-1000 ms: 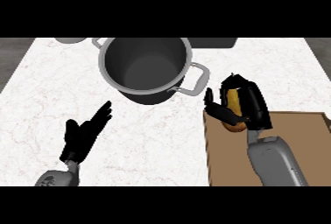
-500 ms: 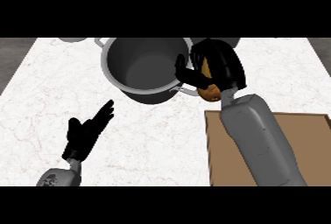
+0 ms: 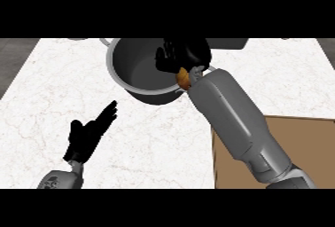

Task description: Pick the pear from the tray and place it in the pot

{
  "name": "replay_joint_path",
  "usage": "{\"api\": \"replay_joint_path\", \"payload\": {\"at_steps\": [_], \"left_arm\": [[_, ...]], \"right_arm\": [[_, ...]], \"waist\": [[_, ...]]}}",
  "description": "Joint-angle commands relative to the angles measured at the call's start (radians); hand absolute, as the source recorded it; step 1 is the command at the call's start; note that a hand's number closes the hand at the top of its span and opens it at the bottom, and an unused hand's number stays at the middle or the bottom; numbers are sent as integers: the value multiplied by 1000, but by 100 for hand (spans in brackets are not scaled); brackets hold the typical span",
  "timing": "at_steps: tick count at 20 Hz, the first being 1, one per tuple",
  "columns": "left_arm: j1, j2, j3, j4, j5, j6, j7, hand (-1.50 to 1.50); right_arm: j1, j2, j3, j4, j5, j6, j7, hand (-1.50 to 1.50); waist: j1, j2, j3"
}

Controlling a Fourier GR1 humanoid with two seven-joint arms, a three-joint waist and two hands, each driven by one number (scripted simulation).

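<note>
Two smooth grey forearms with rounded, boxy shells, right forearm (image 3: 239, 119) broad and long, left forearm (image 3: 60, 179) short with a jointed grey wrist, matte black left hand (image 3: 88, 135), matte black right hand (image 3: 183, 55)

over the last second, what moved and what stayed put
The right hand, fingers curled round the brownish-yellow pear, carried it from above the brown wooden tray up and left to over the grey metal pot. The left hand stayed open above the white marble counter.
</note>
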Motion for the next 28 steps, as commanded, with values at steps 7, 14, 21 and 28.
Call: {"api": "replay_joint_path", "payload": {"at_steps": [7, 14, 21, 28], "left_arm": [[-42, 22, 18, 1, 23, -44, 29, 0], [-89, -26, -19, 23, -1, -24, 54, 0], [-67, -33, -49, 13, -30, -27, 20, 0], [-80, -37, -26, 30, -14, -20, 38, 0]], "right_arm": [[-252, 8, 109, 403, 90, 88, 136, 150], [-223, 8, 103, 552, -62, 242, 251, -150], [-199, 7, 46, 423, -225, -23, 112, -150], [-196, 8, -93, 311, -372, -403, 6, -150]], "waist": [[43, 11, -1], [74, 23, -1], [95, 23, 1], [73, 18, 2]]}}
